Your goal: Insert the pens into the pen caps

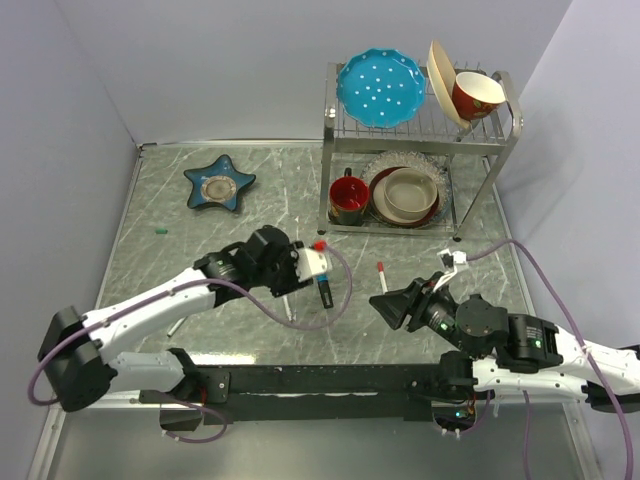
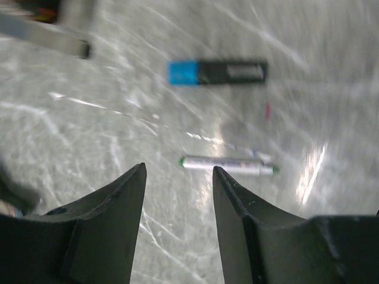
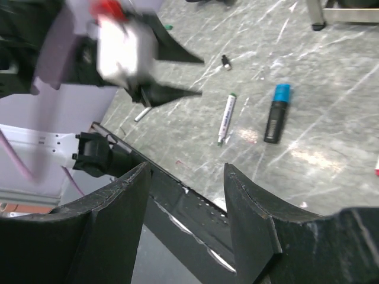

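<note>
Find the thick black marker with a bright blue end [image 2: 216, 72] lying flat on the grey marbled table [image 1: 150, 260], around the middle of the near edge. Just beside it, on its left-edge side, note a thin white pen with green ends [image 2: 228, 165], also flat. Further toward the right edge, spot a slim white red-tipped pen [image 1: 381, 275]. Toward the left edge, a tiny teal cap [image 1: 160, 231], and between it and the thin pen, a tiny black cap [image 3: 225, 60].

Judged light, rigid and smooth, all of them. Apt to roll or skid under a sideways nudge, and the caps easily flicked away. Best pinched across the barrel near mid-length, squarely from above, leaving the writing end clear for a cap.

Left gripper [image 2: 179, 171]: spread apart, holding nothing, hanging over the table just short of the thin pen. Right gripper [image 3: 186, 168]: likewise parted and empty, hanging over the near edge, apart from the pens.
</note>
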Tool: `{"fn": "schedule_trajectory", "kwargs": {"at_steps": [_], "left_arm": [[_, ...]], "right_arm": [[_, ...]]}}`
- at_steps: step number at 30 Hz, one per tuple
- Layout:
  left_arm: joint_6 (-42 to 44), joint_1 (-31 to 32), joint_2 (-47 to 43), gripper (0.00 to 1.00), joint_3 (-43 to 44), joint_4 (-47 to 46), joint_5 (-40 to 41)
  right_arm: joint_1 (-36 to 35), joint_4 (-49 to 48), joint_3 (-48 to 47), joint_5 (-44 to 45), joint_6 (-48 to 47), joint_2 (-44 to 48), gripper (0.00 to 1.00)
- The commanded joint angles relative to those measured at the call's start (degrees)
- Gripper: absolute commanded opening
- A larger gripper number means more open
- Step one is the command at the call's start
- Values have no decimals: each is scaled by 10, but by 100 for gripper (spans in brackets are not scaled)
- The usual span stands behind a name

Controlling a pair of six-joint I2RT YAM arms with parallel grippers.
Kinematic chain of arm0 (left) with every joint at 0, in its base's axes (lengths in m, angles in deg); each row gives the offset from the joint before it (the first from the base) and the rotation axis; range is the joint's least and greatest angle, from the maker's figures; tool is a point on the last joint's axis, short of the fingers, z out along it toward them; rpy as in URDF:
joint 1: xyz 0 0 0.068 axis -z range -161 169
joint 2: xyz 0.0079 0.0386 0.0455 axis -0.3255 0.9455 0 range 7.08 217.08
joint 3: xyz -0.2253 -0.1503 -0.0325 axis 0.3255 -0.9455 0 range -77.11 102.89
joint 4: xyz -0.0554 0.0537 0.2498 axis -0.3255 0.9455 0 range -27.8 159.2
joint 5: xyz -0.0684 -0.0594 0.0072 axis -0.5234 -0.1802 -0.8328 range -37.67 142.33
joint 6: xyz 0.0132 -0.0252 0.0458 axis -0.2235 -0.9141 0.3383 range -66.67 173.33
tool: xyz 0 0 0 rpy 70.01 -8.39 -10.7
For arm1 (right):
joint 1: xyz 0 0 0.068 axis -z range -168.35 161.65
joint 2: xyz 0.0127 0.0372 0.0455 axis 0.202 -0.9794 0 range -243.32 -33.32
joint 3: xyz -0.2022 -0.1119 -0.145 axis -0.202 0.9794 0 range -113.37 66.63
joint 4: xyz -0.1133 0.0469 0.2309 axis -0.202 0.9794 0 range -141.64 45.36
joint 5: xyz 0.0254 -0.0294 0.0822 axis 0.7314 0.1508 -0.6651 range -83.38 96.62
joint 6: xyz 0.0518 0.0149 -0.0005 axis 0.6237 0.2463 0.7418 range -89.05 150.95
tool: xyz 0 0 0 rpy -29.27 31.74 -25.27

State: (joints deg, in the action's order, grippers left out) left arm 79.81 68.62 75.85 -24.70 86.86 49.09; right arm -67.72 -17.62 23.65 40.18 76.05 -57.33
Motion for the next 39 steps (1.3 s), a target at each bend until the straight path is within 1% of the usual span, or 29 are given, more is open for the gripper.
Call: {"fn": "schedule_trajectory", "kwargs": {"at_steps": [1,2,5,10,15,21,29,35,39], "left_arm": [[193,-11,54,53,29,89,-76],[203,-17,65,53,44,97,-99],[238,-36,113,53,65,122,-132],[284,-43,195,52,101,162,-138],[320,-44,220,52,119,176,-139],[339,-46,240,52,104,180,-117],[352,-49,256,52,71,133,-132],[356,-54,274,48,54,111,-117],[352,-55,278,44,32,94,-100]], "right_arm": [[-3,29,-25,37,0,36,60],[-3,31,-24,38,1,40,60],[-3,39,-22,46,6,60,60],[-4,45,-18,60,5,76,60],[-3,61,-26,75,4,83,60],[-3,68,-23,85,7,96,60],[-3,65,-25,90,3,96,60],[-4,63,-28,87,5,92,60],[-3,59,-28,83,5,93,60]]}}
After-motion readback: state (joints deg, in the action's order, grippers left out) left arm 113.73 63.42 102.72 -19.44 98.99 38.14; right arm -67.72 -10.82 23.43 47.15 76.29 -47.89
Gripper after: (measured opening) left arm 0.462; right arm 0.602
